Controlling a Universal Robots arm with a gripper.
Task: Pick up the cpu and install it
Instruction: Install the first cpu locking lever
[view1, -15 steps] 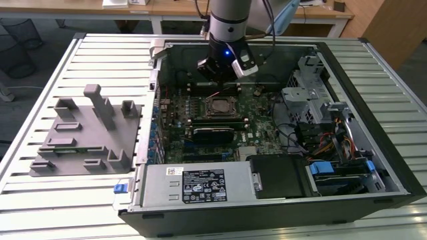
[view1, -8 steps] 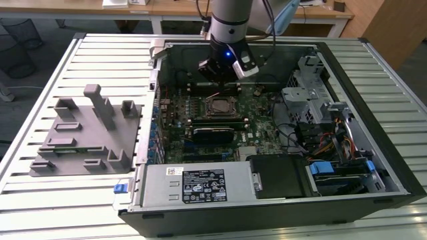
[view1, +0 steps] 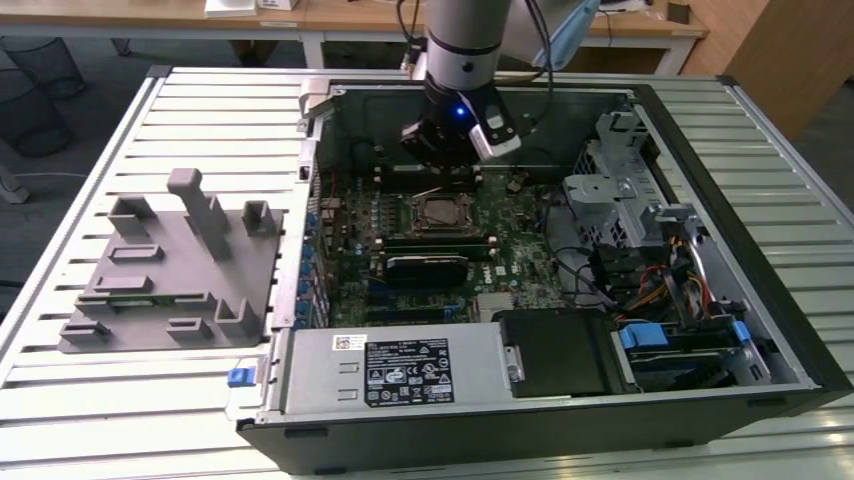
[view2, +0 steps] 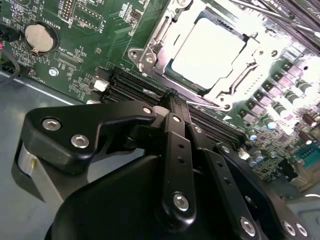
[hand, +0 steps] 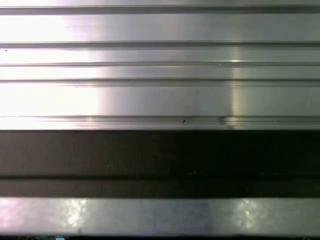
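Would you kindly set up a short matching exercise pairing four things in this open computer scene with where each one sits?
Things:
1. cpu
2. gripper
3. grey fixture tray
4. power supply

Places:
A. on the slatted table, at the exterior view's left of the case
B. in the motherboard socket, inside its metal frame
C. along the near edge of the case in the exterior view
D. over the motherboard, beside the socket, holding nothing

Pairs: 1-B, 2-D, 3-A, 4-C
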